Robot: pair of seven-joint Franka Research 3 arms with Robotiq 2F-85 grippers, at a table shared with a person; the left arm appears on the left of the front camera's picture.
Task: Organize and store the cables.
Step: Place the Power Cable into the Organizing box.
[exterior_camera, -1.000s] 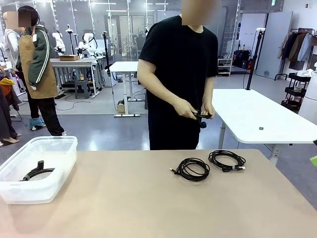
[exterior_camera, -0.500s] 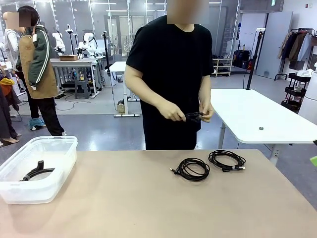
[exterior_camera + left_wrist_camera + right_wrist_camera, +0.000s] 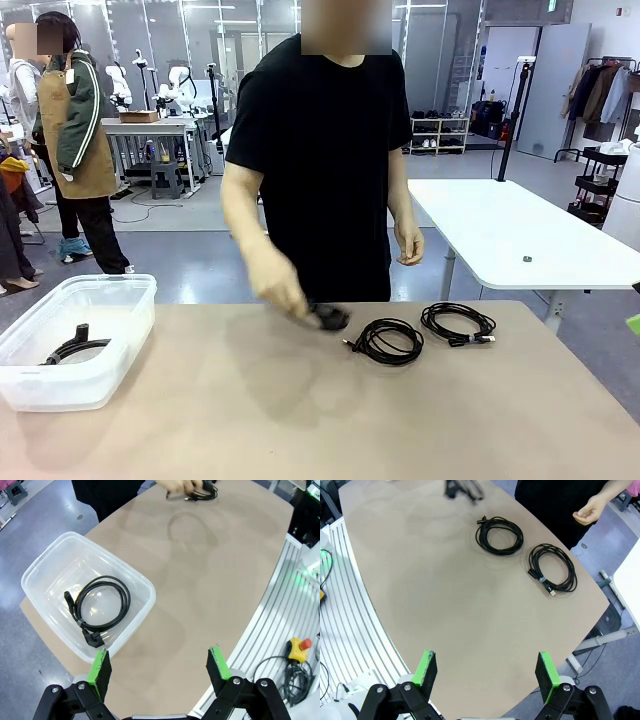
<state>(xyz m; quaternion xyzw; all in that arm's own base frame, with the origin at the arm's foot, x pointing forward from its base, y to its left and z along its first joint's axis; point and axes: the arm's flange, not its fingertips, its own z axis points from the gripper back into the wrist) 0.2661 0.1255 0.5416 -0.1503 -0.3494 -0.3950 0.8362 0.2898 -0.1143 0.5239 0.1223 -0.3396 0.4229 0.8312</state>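
Two coiled black cables lie on the tan table right of centre: one coil [image 3: 389,341] [image 3: 499,535] and another [image 3: 458,323] [image 3: 552,567] to its right. The person's hand [image 3: 278,290] holds a third black cable [image 3: 329,318] just above the table, left of those coils. A fourth coiled cable [image 3: 70,348] [image 3: 100,607] lies inside the clear plastic bin [image 3: 118,295] [image 3: 146,586] at the table's left. My left gripper [image 3: 157,666] hovers open high above the table, short of the bin. My right gripper [image 3: 487,674] is open high above bare table, well short of the two coils.
A white table [image 3: 520,235] stands behind on the right. Other people stand at the far left. A red-topped button [image 3: 298,647] and a bundle of wires sit beside the table's edge in the left wrist view.
The person stepped left and brought the cable down from chest height with one hand toward the table. The other hand let go and dropped to the side. The coils on the table stayed put.
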